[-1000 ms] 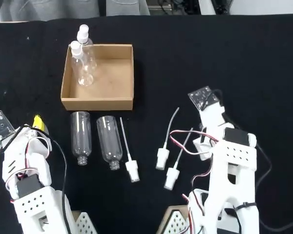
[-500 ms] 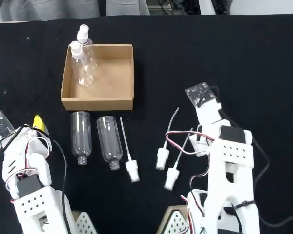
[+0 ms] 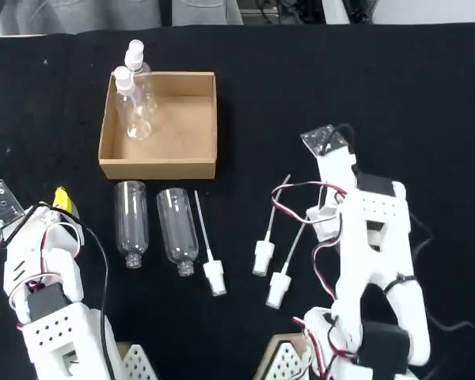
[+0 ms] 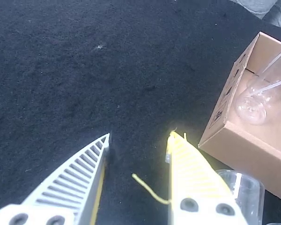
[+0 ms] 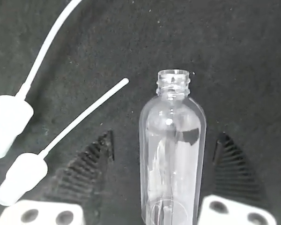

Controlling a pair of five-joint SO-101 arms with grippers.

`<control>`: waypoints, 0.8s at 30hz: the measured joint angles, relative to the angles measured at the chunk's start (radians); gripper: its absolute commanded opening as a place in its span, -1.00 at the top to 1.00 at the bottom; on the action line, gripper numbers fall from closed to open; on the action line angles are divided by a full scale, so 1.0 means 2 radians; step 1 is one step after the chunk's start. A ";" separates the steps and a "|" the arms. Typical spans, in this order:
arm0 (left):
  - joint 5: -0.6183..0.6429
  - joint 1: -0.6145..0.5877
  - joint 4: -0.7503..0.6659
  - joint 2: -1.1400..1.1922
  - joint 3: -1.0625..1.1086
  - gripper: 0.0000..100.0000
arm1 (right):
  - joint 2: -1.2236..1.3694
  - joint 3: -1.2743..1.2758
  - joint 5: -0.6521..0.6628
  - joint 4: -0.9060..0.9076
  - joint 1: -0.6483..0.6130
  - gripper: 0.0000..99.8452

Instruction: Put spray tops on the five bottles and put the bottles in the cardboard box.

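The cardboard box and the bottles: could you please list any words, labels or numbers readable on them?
None can be read.
The cardboard box has dark printed marks on its outer wall, too blurred to read.
The clear bottle in the right wrist view bears no label.

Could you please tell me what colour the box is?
The cardboard box is plain brown, clearest in the high view.

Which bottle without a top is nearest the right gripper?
The bottle between the right gripper's open fingers; the other two lie by the box.
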 measured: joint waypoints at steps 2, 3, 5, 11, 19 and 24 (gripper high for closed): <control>0.000 0.000 0.000 0.000 0.000 0.64 | 0.008 0.000 0.000 -0.010 0.000 0.41; 0.000 0.000 0.000 0.000 0.000 0.64 | 0.013 0.000 0.000 -0.015 0.000 0.41; 0.000 0.000 0.000 0.000 0.000 0.64 | 0.021 0.000 0.000 -0.025 0.000 0.41; 0.000 0.000 0.000 0.000 0.000 0.64 | 0.064 0.000 -0.001 -0.052 0.001 0.41; 0.000 0.000 0.000 -0.002 0.000 0.64 | 0.102 -0.001 -0.001 -0.067 0.003 0.60; -0.001 0.000 0.000 -0.025 0.016 0.64 | 0.102 -0.001 -0.001 -0.068 0.003 0.65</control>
